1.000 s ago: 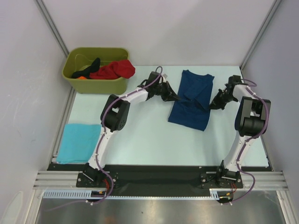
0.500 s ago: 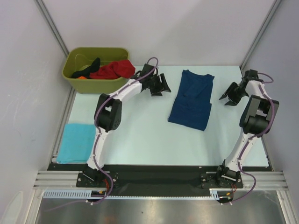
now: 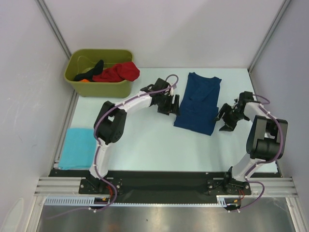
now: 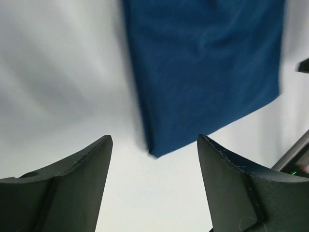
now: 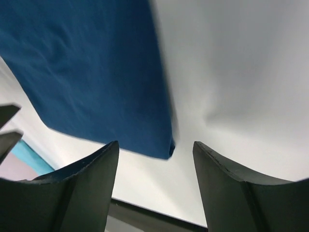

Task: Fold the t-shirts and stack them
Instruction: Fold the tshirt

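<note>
A navy blue t-shirt (image 3: 198, 102) lies flat mid-table, folded into a long narrow strip. My left gripper (image 3: 171, 104) hovers open just off its left edge, near the front left corner. In the left wrist view that navy t-shirt (image 4: 207, 72) corner sits ahead of the empty left gripper (image 4: 154, 137). My right gripper (image 3: 226, 118) stands open beside the front right corner. The right wrist view shows the navy t-shirt (image 5: 91, 72) corner just ahead of the empty right gripper (image 5: 155, 143). A folded turquoise t-shirt (image 3: 78, 147) rests at the front left.
An olive-green bin (image 3: 99, 86) stands at the back left, holding a red t-shirt (image 3: 120, 72) and a black one (image 3: 95, 66). Grey walls close in the table on the left, right and back.
Both grippers let go of the navy t-shirt and opened, swung outward, then came back toward its near corners. The shirt now lies flat.
</note>
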Robot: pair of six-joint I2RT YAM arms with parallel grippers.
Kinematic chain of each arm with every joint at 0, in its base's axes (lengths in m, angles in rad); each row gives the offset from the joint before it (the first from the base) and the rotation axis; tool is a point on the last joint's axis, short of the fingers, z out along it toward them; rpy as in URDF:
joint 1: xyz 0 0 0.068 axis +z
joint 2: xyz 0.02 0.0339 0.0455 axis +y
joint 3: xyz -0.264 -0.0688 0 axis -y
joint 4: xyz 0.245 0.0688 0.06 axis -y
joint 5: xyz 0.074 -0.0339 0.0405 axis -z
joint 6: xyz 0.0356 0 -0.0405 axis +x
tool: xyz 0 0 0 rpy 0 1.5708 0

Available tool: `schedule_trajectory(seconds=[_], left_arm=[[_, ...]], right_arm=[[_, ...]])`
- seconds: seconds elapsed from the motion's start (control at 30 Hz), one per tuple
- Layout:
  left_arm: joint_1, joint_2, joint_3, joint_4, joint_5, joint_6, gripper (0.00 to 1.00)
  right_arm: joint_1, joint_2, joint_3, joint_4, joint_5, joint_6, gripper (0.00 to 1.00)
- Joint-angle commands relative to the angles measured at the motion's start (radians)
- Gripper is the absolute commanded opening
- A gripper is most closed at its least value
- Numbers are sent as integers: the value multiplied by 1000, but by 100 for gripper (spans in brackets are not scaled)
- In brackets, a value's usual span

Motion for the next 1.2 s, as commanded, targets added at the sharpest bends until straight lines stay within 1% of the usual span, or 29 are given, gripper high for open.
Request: schedule_trajectory(seconds=[0.0,0.1,0.17,0.23,0.27,0.3,0.33,0.4,0.53,0.7,0.77,0.8,0.83,0.87,0.9,0.93,0.97,1.0,1.07,1.1,1.17], left_arm=[[15,-44,-51,-4,10,87,77],[15,-10,-53,-26,38,122,76],[15,-1,-62,-26,81,131,73],[15,8,-79,-14,98,130,69],[15,10,-87,-7,106,127,64],[15,11,-94,0,113,121,62],[15,11,-110,20,133,104,58],[15,11,-130,49,159,83,58],[2,25,-156,107,199,38,61],[-15,51,-153,132,228,6,60],[-20,54,-165,152,231,-10,52],[-21,54,-168,154,228,-16,48],[-25,56,-176,151,225,-28,37],[-26,59,-180,151,230,-36,32],[-28,59,-197,151,228,-42,26],[-32,57,-208,151,225,-52,9],[-35,51,-222,152,219,-60,2],[-38,41,-238,154,215,-68,0],[-51,16,-307,181,196,-94,0],[-57,-13,-359,203,190,-111,0],[-77,-42,-407,221,181,-126,0]], right_arm=[[28,-63,-74,28,-61,-34,69],[43,-55,-116,60,-78,-48,69],[68,-34,-118,59,-47,-58,68],[77,-31,-119,63,-19,-52,62],[77,-32,-121,74,-18,-49,58],[79,-29,-121,71,-3,-45,53],[82,-29,-122,68,4,-40,53],[83,-26,-133,74,11,-43,54],[86,-8,-144,91,17,-55,53],[94,5,-144,97,19,-51,45],[96,12,-142,99,16,-54,40],[96,12,-142,100,14,-54,34],[96,17,-141,97,14,-57,31],[96,15,-139,93,20,-54,26],[96,15,-137,89,30,-54,24],[96,12,-136,76,37,-54,22],[94,12,-136,70,59,-55,20],[94,8,-136,59,74,-54,18],[90,0,-145,28,115,-49,15],[86,-6,-151,22,123,-45,14],[77,-30,-174,8,132,-37,14]])
